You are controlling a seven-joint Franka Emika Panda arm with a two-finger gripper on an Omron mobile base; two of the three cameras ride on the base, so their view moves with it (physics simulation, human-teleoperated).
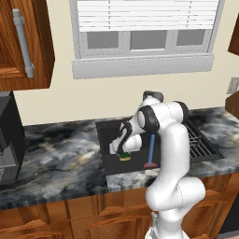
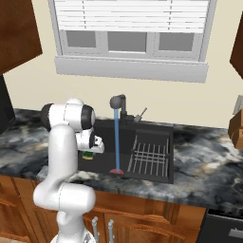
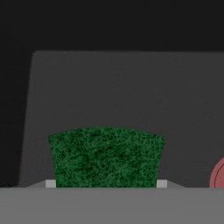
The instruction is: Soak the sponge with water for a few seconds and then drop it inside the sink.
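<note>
While the water (image 1: 152, 148) falls in a thin blue stream from the faucet (image 2: 118, 103) onto the red drain mark (image 2: 116, 171), the gripper (image 1: 124, 154) hangs inside the sink (image 1: 108, 164) just beside that stream. Its fingers are clamped on the sponge (image 3: 106, 156), green face toward the hand camera, above the sink floor and clear of the stream.

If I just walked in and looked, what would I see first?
First, the big white robot arm bent over the dark sink, its tool shut on a green and yellow sponge. Next, the thin blue water pouring from the black faucet, just beside the sponge, not on it.
</note>
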